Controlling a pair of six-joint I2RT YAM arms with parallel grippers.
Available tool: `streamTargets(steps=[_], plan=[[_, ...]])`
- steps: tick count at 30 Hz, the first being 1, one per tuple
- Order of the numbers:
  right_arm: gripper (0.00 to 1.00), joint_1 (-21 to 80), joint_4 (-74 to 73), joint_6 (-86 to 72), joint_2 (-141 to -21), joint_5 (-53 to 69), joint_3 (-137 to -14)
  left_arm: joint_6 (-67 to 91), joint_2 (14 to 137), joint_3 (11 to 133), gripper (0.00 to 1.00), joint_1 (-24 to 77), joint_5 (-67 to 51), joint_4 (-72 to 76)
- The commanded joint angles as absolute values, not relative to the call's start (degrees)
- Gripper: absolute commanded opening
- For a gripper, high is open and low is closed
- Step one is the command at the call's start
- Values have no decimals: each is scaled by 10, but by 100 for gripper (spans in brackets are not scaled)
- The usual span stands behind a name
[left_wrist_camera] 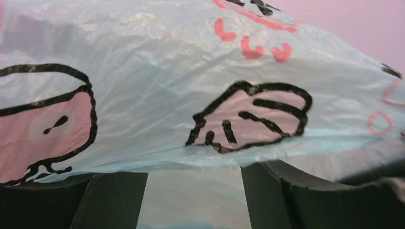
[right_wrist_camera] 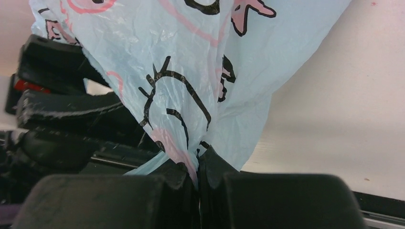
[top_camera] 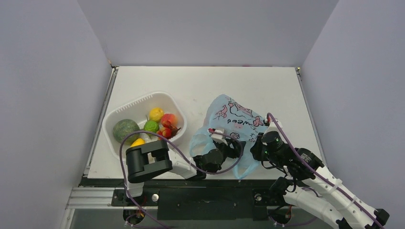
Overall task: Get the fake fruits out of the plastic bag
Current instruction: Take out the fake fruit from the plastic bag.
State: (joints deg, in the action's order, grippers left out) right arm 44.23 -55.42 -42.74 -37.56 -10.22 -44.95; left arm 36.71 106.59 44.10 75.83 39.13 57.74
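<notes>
Red fruits (top_camera: 167, 121) sat in the tub (top_camera: 138, 101) left of the bag (top_camera: 234, 117). The right gripper (right_wrist_camera: 198, 162) pinched the bag; the left gripper (left_wrist_camera: 193, 191) gaped open against it. The bag's contents were hidden.

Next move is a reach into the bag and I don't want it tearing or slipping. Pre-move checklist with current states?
1. Grip of right jaws on plastic bag: ok, shut on a fold of film.
2. State of left jaws: ok, open, fingers apart, film draped over them and nothing clamped.
3. Whether left jaws are inside the bag mouth: cannot tell, they sit at its near edge under film.
4. Fruit remaining in the bag: cannot tell, the film hides the contents.
5. Drop spot: ok, white tub is upright left of the bag, with fake fruits already in it.
</notes>
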Motion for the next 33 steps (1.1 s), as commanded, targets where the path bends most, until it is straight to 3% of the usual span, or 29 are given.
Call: streamTargets(steps=[1, 10, 23, 30, 33], plan=[[0, 442, -522, -422, -383, -99, -452, 350, 1120, 496, 65, 739, 414, 686], [0, 442, -524, -417, -372, -83, -465, 322, 1169, 515, 72, 731, 437, 738], [0, 441, -524, -403, -363, -79, -466, 325, 1264, 654, 79, 710, 470, 629], [0, 441, -525, -400, -362, -73, -481, 318, 1342, 743, 80, 711, 494, 529], [0, 442, -525, -401, -359, -71, -482, 305, 1364, 777, 74, 711, 494, 498]])
